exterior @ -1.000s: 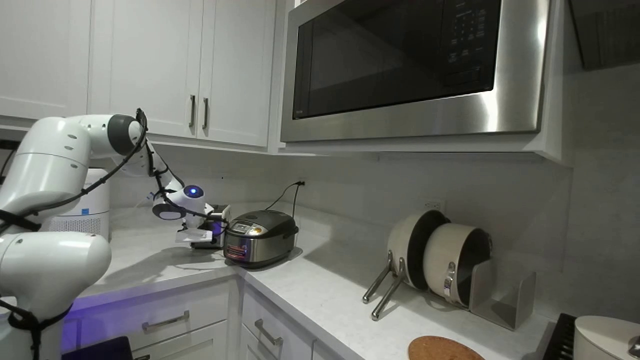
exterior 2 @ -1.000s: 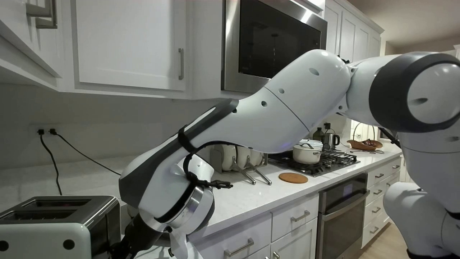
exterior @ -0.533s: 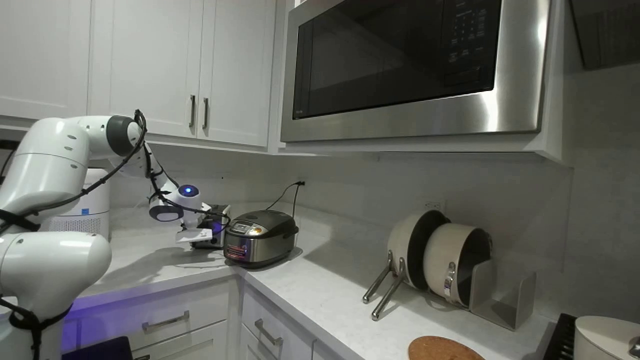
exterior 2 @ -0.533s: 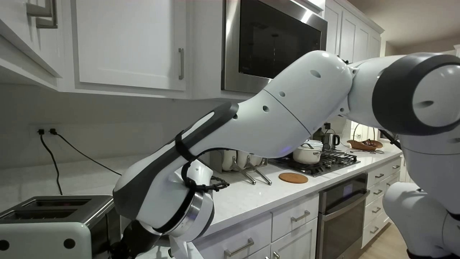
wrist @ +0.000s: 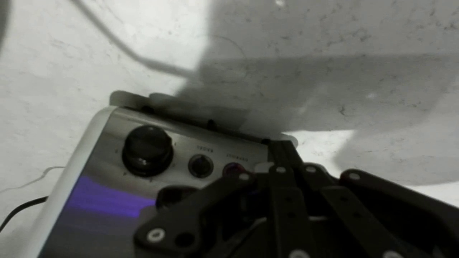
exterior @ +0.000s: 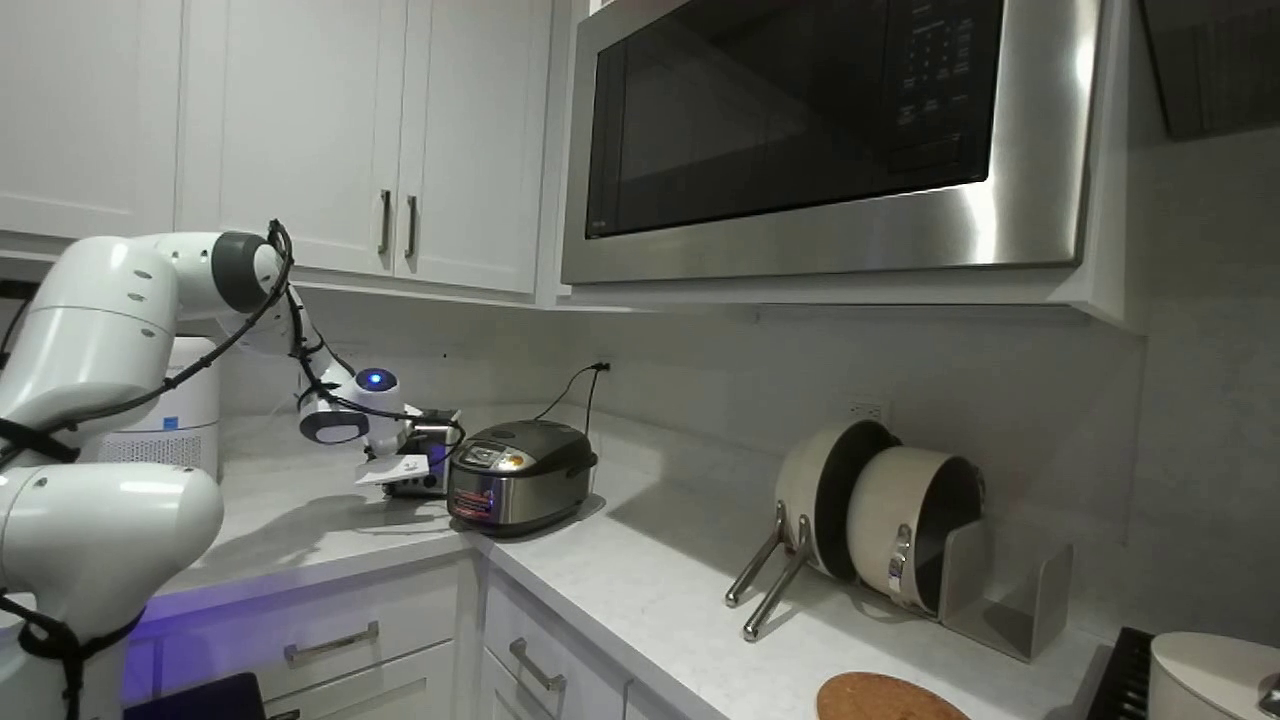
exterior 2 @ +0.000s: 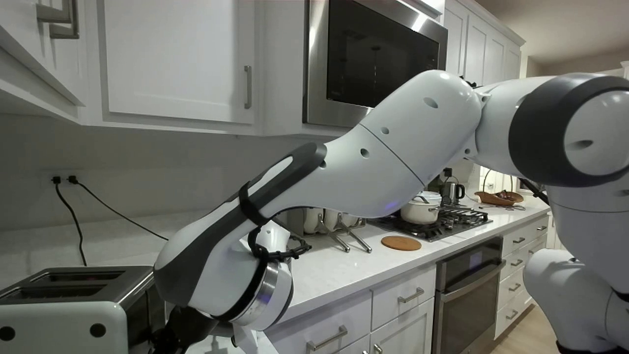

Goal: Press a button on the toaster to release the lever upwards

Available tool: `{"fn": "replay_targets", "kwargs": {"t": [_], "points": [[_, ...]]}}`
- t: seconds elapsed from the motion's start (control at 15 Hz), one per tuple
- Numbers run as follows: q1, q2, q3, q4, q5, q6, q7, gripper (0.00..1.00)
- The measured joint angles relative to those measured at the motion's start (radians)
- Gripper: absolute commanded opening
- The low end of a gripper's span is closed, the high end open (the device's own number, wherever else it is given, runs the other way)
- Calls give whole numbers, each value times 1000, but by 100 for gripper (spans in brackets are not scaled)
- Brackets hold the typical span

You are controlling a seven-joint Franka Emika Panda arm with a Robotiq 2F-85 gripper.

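Note:
The toaster [exterior 2: 64,322] is a pale, rounded steel box with a dark slotted top, at the bottom left of an exterior view. It also shows behind my hand in an exterior view [exterior: 437,432]. In the wrist view its control panel [wrist: 118,172] carries a large black dial [wrist: 147,150], a small round button [wrist: 200,166] and a button with a reddish ring [wrist: 233,168]. A dark rounded knob [wrist: 175,195] is partly hidden by my gripper. My gripper [wrist: 284,148] is shut and empty, its fingertips over the panel's right end. Contact cannot be told.
A rice cooker [exterior: 521,477] stands beside the toaster. A white cylindrical appliance [exterior: 170,440] stands on the counter behind the arm. Pans [exterior: 905,520] stand in a rack. A microwave [exterior: 800,130] and cabinets [exterior: 290,130] hang above. Power cords [exterior 2: 118,215] run to the wall outlet.
My forearm and hand have moved slightly lower and toward the toaster, and the hand's tilt has changed a little. The toaster and its cord have shifted very slightly.

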Motion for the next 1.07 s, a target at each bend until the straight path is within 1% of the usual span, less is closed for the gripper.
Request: {"fn": "replay_targets", "kwargs": {"t": [0.53, 0.8, 1.07], "points": [[20, -2, -22, -5, -22, 6, 4, 0], [35, -10, -34, -11, -22, 39, 4, 0], [34, -19, -36, -12, -13, 56, 4, 0]]}}
